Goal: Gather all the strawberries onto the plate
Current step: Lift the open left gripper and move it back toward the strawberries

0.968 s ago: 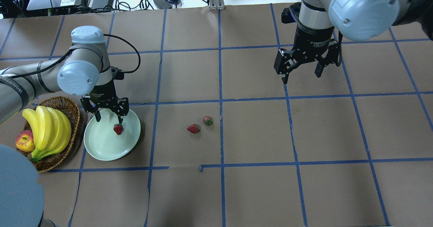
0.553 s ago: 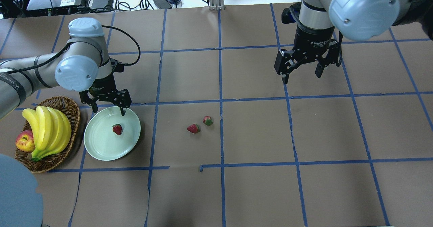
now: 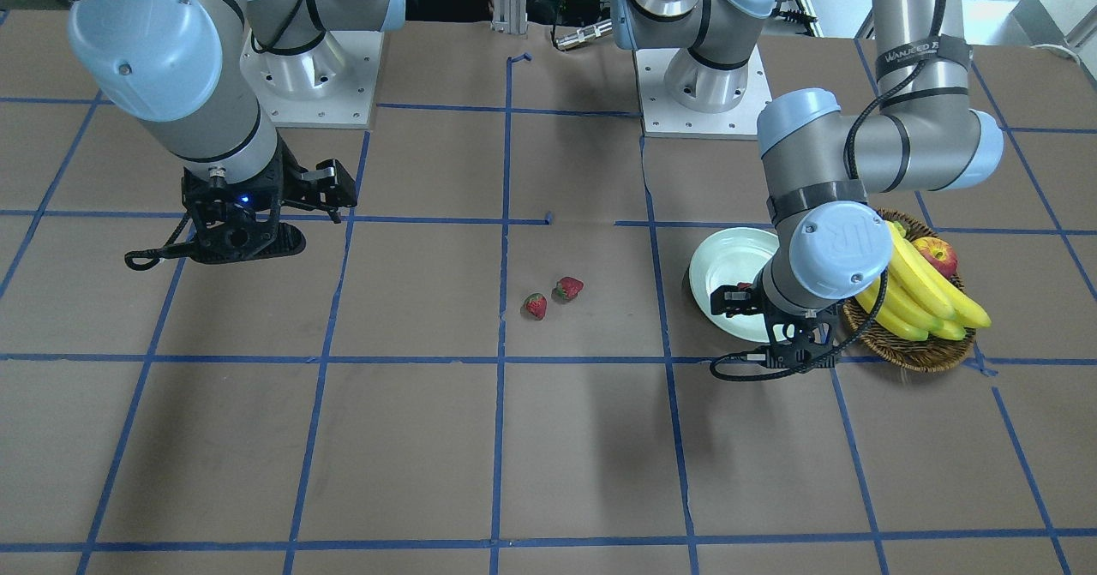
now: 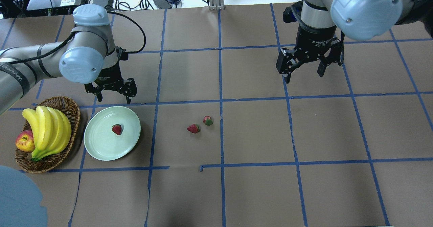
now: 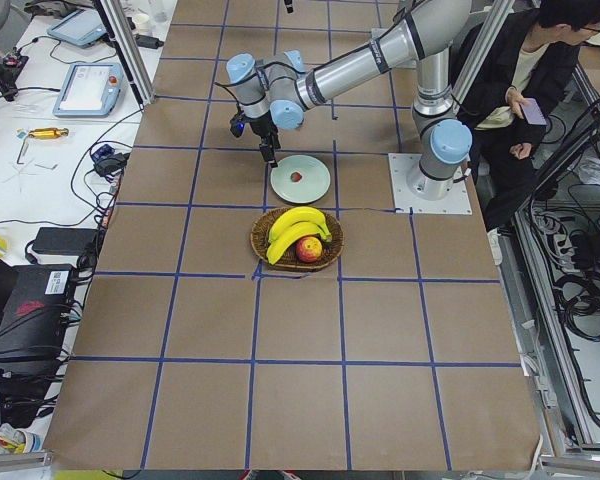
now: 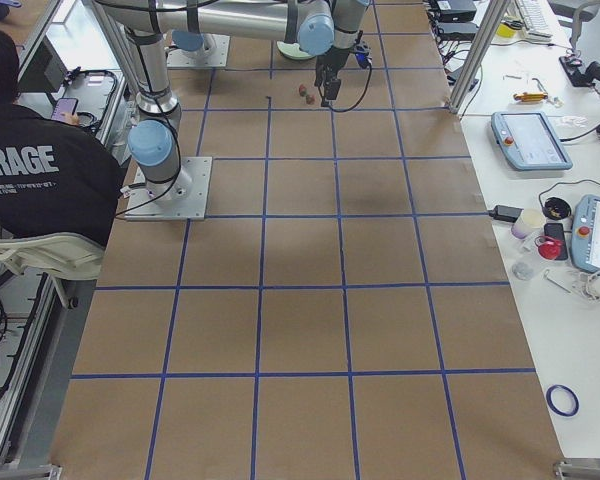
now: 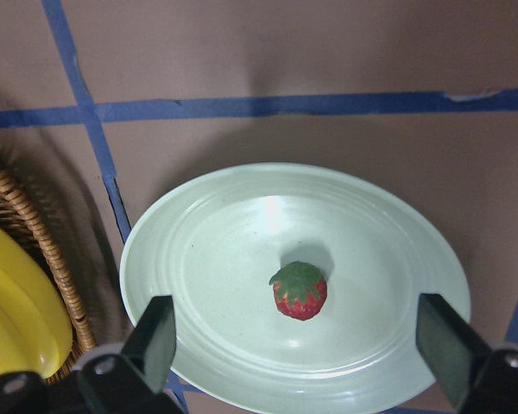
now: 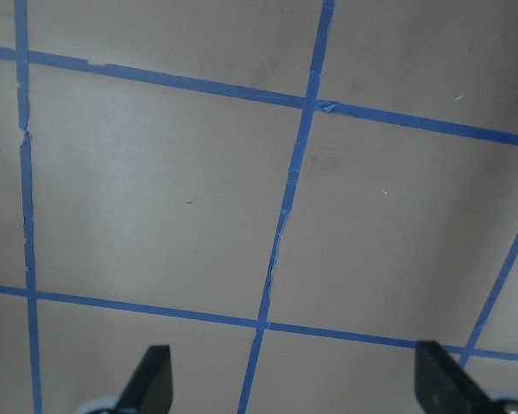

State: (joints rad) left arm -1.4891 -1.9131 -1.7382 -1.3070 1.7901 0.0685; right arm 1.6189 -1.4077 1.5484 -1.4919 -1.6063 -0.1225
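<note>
One strawberry [image 4: 117, 129] lies on the pale mint-green plate [image 4: 101, 147]; it shows in the left wrist view [image 7: 299, 291] on the plate [image 7: 198, 259]. Two more strawberries [image 4: 193, 128] [image 4: 207, 120] lie on the brown table near the middle, also in the front view [image 3: 536, 305] [image 3: 567, 287]. My left gripper [image 4: 113, 96] is open and empty, raised beyond the plate's far edge. My right gripper [image 4: 304, 71] is open and empty, high over the far right of the table.
A brown wicker basket [image 4: 72, 118] with bananas [image 4: 47, 129] and a red-yellow apple [image 4: 24, 141] stands just left of the plate. Blue tape lines grid the table. Cables and devices lie beyond the far edge.
My left gripper has let go of the strawberry on the plate and risen, drawing back toward the far side. The strawberry stays on the plate. The right arm has barely moved.
</note>
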